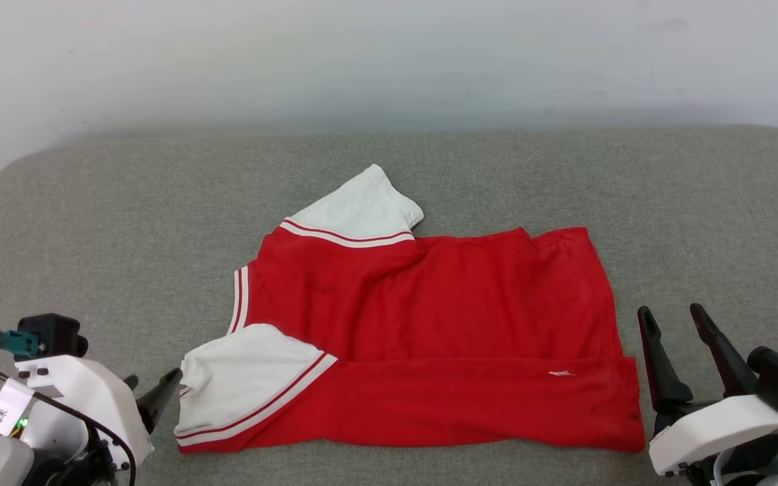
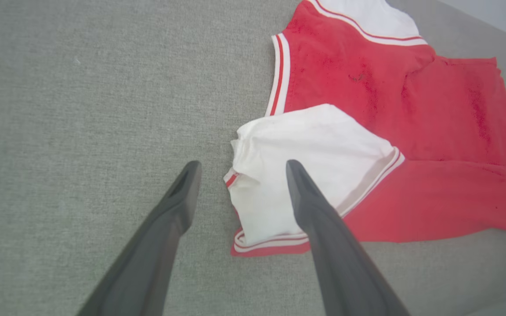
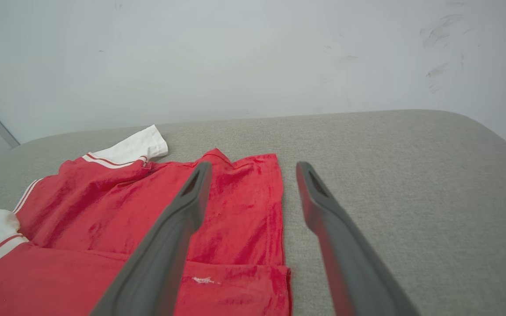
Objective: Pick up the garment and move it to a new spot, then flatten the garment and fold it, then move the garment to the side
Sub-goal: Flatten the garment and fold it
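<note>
RISK: shirt (image 1: 443, 317) lies mid-surface (image 1: 92, 223) with its near edge folded over; a pinch that catches one layer, or a drag, could undo that fold and bunch the near sleeve (image 1: 247, 378) | POSE: left jaws low just beside that sleeve, right jaws just beside the shirt's right edge; both spread wide, holding nothing.

Head cam: high, facing fwd and down over the grey cushion (image 1: 92, 223) to the pale wall (image 1: 389, 54) — widest view, whole garment (image 1: 443, 304) in frame, mid-distance. L wrist cam: close, steeply down along the left gripper (image 2: 243, 163) at the near white sleeve (image 2: 305, 145). R wrist cam: low, shallow angle along the right gripper (image 3: 254, 163), across the hem end toward the wall. All 3 share the garment; head & R wrist also share the wall.
</note>
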Tool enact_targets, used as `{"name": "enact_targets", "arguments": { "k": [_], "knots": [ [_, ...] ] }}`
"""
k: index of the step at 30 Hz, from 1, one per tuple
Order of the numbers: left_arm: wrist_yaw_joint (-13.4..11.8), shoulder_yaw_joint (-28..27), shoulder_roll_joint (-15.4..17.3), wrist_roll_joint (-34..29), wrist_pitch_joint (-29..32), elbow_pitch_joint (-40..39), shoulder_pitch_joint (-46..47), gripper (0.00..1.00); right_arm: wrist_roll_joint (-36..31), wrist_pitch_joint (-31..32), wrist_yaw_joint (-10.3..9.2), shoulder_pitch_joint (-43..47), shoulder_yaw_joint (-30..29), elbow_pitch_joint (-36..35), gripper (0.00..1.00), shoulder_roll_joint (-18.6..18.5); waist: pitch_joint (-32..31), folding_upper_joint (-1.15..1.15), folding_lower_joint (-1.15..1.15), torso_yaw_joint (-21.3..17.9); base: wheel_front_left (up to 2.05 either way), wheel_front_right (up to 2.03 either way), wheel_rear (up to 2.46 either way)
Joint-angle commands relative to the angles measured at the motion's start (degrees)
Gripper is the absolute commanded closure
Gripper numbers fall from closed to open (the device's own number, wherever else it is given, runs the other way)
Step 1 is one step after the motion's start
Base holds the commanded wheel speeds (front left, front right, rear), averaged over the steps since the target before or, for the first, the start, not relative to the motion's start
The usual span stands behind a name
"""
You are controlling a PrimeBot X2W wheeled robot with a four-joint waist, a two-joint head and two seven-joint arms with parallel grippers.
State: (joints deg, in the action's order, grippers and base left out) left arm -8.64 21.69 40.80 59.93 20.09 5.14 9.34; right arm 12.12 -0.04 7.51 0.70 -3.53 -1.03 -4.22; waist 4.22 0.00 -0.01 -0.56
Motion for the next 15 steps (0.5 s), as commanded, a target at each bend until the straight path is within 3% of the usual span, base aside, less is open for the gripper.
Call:
{"name": "enact_targets", "arguments": {
  "k": [1,7,15],
  "knots": [
    [-1.0,0.6,0.9,1.4,3.3,-0.7,-1.2,0.00,0.0,0.2,-0.05,0.5,0.0,-0.9,0.00,0.6,1.0,0.00,0.01,-0.6,0.00,0.00,0.00],
    [-3.1,1.5,0.6,4.4,8.7,0.1,-2.7,0.00,0.6,0.1,-0.05,-0.7,0.0,-1.1,0.00,1.1,3.3,0.00,0.01,-2.1,0.00,0.00,0.00],
    [-1.5,3.5,-2.6,5.2,9.3,4.0,-1.9,0.00,1.6,0.7,-0.05,-2.2,-0.7,0.1,0.00,1.4,6.7,0.00,0.01,-2.9,0.00,0.00,0.00]
  ]
}}
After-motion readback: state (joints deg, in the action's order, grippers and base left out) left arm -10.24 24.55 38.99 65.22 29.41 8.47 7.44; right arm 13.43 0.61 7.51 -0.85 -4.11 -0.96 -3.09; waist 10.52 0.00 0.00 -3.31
